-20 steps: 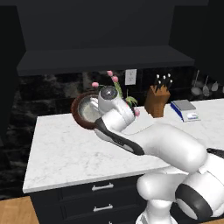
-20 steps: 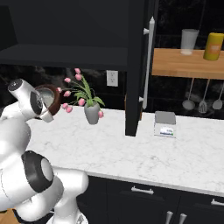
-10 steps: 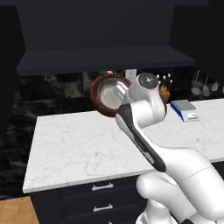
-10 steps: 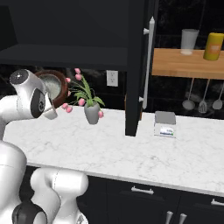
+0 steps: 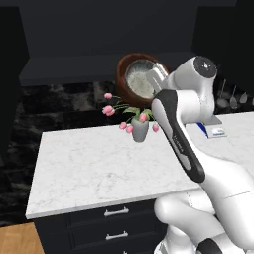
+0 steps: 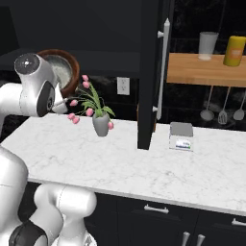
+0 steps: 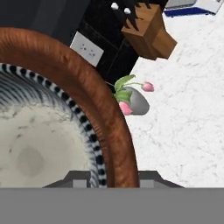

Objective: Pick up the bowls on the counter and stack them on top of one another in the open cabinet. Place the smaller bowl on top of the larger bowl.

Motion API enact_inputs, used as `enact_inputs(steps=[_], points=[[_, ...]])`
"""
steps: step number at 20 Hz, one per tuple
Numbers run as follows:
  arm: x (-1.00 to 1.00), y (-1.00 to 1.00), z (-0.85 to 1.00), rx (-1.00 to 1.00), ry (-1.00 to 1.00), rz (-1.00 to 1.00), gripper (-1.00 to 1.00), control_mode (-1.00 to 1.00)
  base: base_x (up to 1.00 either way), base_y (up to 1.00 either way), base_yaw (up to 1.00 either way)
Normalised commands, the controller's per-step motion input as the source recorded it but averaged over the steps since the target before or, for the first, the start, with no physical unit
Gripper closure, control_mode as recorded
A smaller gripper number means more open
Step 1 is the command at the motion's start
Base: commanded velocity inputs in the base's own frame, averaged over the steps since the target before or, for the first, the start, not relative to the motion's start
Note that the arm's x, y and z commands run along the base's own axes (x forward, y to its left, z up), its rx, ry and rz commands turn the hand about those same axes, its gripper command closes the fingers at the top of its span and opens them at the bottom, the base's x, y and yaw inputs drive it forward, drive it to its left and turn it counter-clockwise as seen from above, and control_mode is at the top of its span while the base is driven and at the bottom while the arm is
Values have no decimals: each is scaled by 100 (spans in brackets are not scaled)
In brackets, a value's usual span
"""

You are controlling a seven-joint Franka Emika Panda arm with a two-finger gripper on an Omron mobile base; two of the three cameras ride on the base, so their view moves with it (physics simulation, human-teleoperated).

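The larger bowl [image 5: 130, 63], reddish-brown wood, hangs tilted on its side in front of the dark cabinet shelf [image 5: 69, 67], well above the counter [image 5: 99, 163], with its mouth turned toward the base. Nested inside it is the smaller bowl [image 5: 140, 79], showing its pale speckled inside. My gripper [image 5: 156, 77] is shut on the brown rim at the right. In the hand view the gripper [image 7: 116, 177] straddles the brown rim [image 7: 87, 83], and the smaller bowl [image 7: 39, 135] with its striped edge lies to the left. From the right base view the larger bowl [image 6: 73, 60] shows behind my arm.
A grey vase of pink tulips [image 5: 140, 130] [image 6: 101, 124] stands on the counter just below the bowls. The open cabinet door [image 6: 151, 72] hangs right of the shelf. A knife block [image 7: 146, 30], a small scale [image 6: 181, 136] and a wooden shelf [image 6: 192, 72] are farther right.
The arm has risen and swung right, carrying both nested bowls from just above the counter up to shelf height over the vase. The grip has stayed the same.
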Motion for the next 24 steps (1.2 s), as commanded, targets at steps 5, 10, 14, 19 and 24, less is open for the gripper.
enact_inputs(steps=[5,10,14,19,24], points=[[85,-2,100,0,-10,-1,100,-100,0,0,0],[88,0,50,-1,-2,-6,100,-100,0,0,0],[72,-1,-29,0,0,-1,100,-100,0,0,0],[94,0,-18,0,0,-2,100,-100,0,0,0],[100,0,-1,0,0,-1,100,-100,0,0,0]])
